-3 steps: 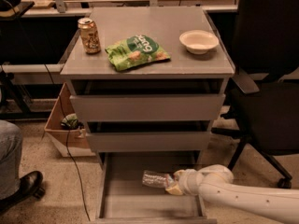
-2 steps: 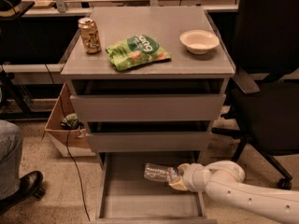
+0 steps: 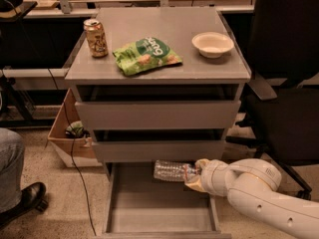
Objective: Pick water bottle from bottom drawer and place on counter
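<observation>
The water bottle (image 3: 172, 171), clear and crinkled, lies sideways in my gripper (image 3: 195, 174), which is shut on its right end. It hangs above the open bottom drawer (image 3: 159, 210), just below the middle drawer's front, base pointing left. My white arm (image 3: 259, 193) reaches in from the lower right. The counter (image 3: 189, 59) is the grey cabinet top above.
On the counter stand a gold drink can (image 3: 95, 38), a green chip bag (image 3: 145, 55) and a white bowl (image 3: 213, 44). A black office chair (image 3: 286, 93) is at the right. A cardboard box (image 3: 70, 138) and a person's leg and shoe (image 3: 20, 183) are at the left.
My gripper has lifted the bottle up from the drawer floor, and it has risen toward the middle drawer's front. The arm has come up with it.
</observation>
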Robot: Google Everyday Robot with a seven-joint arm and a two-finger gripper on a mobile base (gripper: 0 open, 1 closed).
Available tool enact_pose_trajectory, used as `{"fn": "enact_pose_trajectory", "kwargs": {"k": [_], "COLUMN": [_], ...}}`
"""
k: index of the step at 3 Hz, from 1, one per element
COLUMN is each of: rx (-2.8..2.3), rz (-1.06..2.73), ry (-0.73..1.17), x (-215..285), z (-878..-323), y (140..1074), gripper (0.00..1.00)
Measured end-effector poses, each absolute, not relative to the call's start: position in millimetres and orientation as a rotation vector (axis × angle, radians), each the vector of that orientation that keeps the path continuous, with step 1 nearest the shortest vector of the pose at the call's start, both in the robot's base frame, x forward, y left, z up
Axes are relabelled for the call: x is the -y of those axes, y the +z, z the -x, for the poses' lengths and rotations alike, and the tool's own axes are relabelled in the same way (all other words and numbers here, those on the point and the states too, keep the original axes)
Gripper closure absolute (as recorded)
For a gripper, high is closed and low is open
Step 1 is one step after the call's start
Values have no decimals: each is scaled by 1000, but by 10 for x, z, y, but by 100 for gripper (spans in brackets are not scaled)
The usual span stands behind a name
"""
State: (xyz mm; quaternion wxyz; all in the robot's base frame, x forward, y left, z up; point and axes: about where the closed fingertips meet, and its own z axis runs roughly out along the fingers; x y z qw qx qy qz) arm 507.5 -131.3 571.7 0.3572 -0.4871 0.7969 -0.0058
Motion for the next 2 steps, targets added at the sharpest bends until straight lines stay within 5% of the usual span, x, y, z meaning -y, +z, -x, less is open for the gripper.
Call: {"fn": "enact_pose_trajectory", "kwargs": {"k": [2], "rx": [-2033], "rz": [1219], "ry": [-81], "x": [1196], "z": [-5231], "y": [6537], "gripper": [100]}}
